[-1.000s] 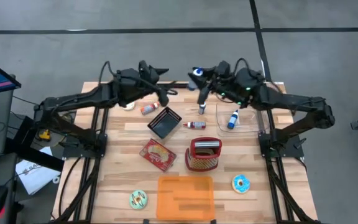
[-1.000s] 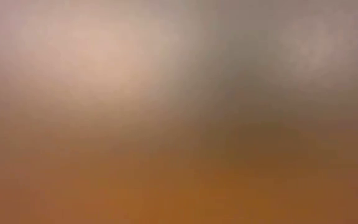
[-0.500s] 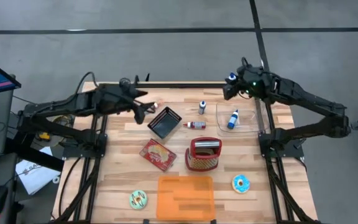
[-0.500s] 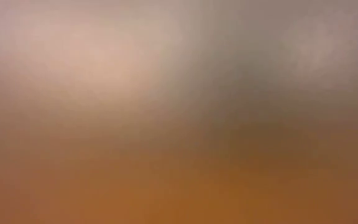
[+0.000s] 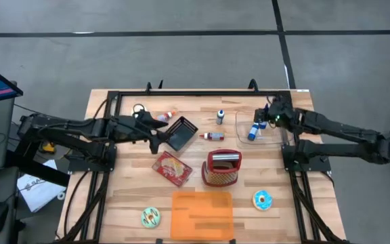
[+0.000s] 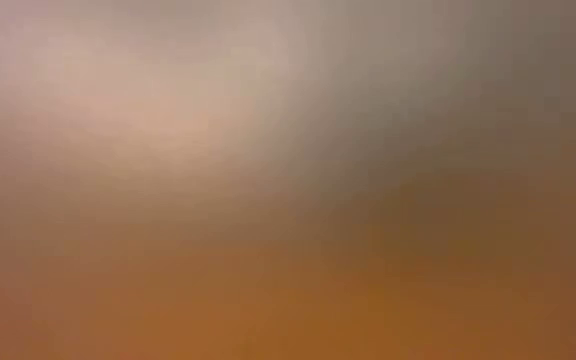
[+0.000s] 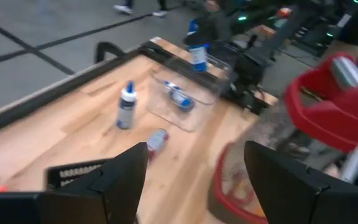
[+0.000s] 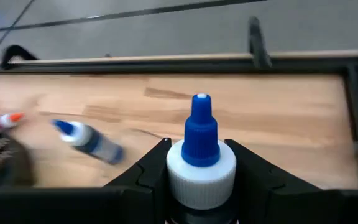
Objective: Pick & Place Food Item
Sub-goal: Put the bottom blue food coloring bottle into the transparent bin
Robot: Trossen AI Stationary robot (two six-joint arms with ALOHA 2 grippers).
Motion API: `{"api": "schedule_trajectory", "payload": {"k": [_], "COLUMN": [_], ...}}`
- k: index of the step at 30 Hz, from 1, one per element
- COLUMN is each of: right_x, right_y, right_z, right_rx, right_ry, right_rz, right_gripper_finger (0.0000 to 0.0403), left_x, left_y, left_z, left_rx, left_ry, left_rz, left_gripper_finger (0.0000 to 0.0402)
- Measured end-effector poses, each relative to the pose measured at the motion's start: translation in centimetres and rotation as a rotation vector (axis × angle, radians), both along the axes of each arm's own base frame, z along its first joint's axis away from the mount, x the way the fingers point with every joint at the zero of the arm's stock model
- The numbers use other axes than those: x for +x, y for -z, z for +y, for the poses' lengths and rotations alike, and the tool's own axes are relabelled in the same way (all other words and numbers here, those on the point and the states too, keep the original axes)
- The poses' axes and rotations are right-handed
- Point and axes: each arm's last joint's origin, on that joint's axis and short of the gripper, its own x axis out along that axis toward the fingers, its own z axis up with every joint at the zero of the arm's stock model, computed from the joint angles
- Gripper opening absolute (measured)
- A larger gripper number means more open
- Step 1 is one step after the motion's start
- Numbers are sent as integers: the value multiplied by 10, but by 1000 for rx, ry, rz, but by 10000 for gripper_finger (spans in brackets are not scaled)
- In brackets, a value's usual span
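My right gripper [image 5: 260, 120] is shut on a white squeeze bottle with a blue nozzle [image 8: 201, 134]. In the left wrist view this bottle [image 7: 197, 55] hangs over the clear container [image 5: 271, 139] at the table's far right. Another blue-capped bottle [image 5: 254, 130] lies inside the container. My left gripper [image 5: 161, 134] stands open at the left side of the black basket [image 5: 180, 134], with nothing between its fingers. One bottle [image 5: 220, 116] stands upright mid-table, a second [image 5: 212, 136] lies on its side, and an orange-tipped one [image 5: 168, 115] lies at the far left. The low view shows only blur. My right gripper pinches the bottle at its white cap [image 8: 201, 171] between the two fingers [image 8: 151, 171], one on each side. The blue nozzle sticks out past them. The bottle is lifted clear and stands roughly upright over the container.
A red basket [image 5: 222, 168] and a red food packet [image 5: 171, 168] sit mid-table. An orange tray [image 5: 203, 213] lies at the near edge between a green-iced doughnut [image 5: 150, 217] and a blue-iced one [image 5: 263, 200]. A black frame [image 5: 181, 93] rims the far side.
My right gripper has carried the bottle from the table's far middle toward the right edge and down, to above the clear container. My left gripper has drawn back from the far middle toward the left and near side and has sunk beside the black basket.
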Motion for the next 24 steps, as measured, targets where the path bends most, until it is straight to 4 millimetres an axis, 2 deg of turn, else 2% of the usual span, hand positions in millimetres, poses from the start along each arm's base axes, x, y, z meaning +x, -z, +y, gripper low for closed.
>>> {"api": "schedule_trajectory", "payload": {"k": [3, 6, 14, 18, 21, 24], "right_x": [-3, -4, -1, 1, 4, 5], "right_y": [23, 38, 64, 78, 84, 83], "right_z": [7, 13, 21, 24, 26, 30], "right_rx": [-17, -38, 8, 50, 69, 65], "right_ry": [85, 145, 170, 175, 154, 128], "right_rz": [1, -11, 98, 96, 82, 70], "right_gripper_finger": [117, 117, 117, 118, 143, 191], "left_x": [6, 10, 18, 21, 20, 19], "left_y": [3, 4, 9, 13, 16, 16], "left_z": [-6, -10, -18, -19, -21, -22], "left_rx": [5, 5, -27, -44, -38, -34], "left_ry": [31, 47, 66, 62, 71, 77], "left_rz": [3, -6, -6, 10, 37, 47], "left_gripper_finger": [264, 264, 264, 264, 264, 264]}}
